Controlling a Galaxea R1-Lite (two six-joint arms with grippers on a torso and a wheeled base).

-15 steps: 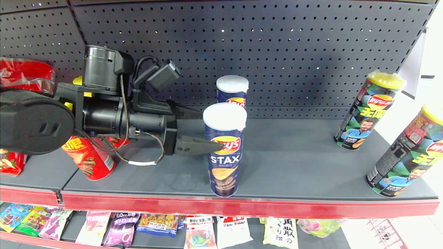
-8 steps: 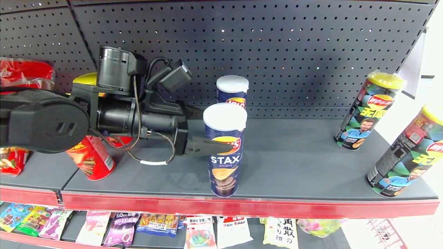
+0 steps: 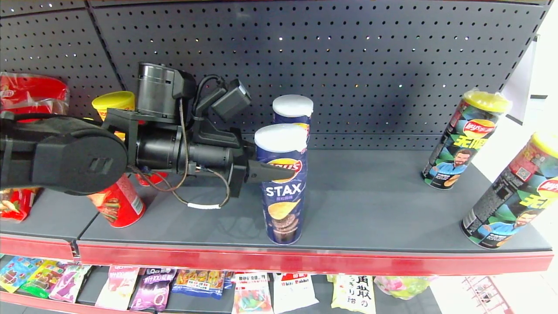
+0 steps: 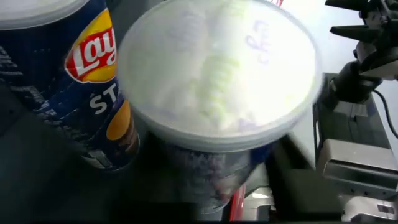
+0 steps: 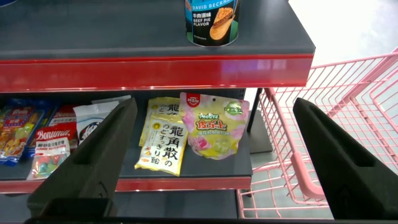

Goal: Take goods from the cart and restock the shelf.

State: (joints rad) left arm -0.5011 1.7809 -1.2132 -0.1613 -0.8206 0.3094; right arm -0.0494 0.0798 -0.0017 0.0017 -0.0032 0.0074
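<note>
Left fingers [image 3: 268, 171] clamped on the blue chips can [image 3: 282, 205] at the shelf [image 3: 370, 209] front, before another blue can [image 3: 292, 111]; right fingers [image 5: 93, 162] wide apart.

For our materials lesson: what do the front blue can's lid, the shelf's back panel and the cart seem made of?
Lid: probably plastic, matt translucent white.
Back panel: likely painted metal, dark, with regular punched holes.
Cart: seemingly coated metal wire, glossy pink thin grid bars.

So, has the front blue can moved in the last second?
Yes. The front blue can, in the left gripper, went slightly back toward the rear can, away from the red shelf edge.
</note>
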